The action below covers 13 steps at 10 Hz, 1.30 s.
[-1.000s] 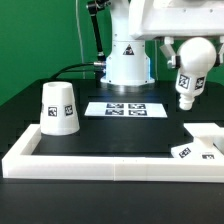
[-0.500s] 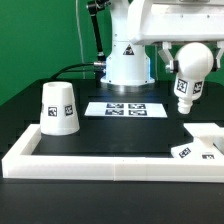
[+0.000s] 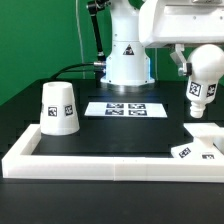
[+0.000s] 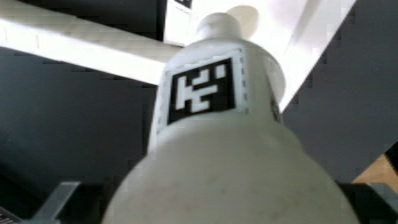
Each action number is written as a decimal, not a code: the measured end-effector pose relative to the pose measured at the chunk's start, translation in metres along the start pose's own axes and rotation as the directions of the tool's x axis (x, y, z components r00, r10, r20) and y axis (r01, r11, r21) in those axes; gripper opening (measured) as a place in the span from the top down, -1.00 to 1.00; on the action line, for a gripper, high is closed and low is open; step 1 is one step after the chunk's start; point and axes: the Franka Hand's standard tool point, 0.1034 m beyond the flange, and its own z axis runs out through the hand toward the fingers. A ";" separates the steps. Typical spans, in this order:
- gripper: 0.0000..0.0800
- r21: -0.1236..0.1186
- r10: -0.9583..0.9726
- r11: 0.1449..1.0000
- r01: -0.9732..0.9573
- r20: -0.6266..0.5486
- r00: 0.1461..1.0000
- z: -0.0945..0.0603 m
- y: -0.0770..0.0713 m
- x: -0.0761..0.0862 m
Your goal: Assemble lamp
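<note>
Exterior view: bulb [image 3: 203, 82] aloft near base [image 3: 205, 135]; shade [image 3: 59, 107], marker board [image 3: 127, 109] well apart.

The exterior view stands low in front of the table [image 3: 150, 135], just outside the rail [image 3: 110, 165]. It faces across the marker board [image 3: 126, 109] toward the pedestal [image 3: 127, 62] behind it. It sits far enough back to take in the shade [image 3: 60, 108] on the exterior view's left of the board and the bulb [image 3: 203, 82] aloft on its right. The wrist view sits right against the bulb [image 4: 214, 130], looking down its length, with the table blurred beyond. The bulb is what both views share.
</note>
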 end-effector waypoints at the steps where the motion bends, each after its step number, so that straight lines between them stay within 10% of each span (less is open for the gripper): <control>1: -0.45 -0.010 -0.001 1.000 0.000 -0.027 1.000 0.000 0.002 0.002; 13: -0.45 0.000 -0.013 1.000 0.013 -0.025 1.000 0.021 -0.012 -0.002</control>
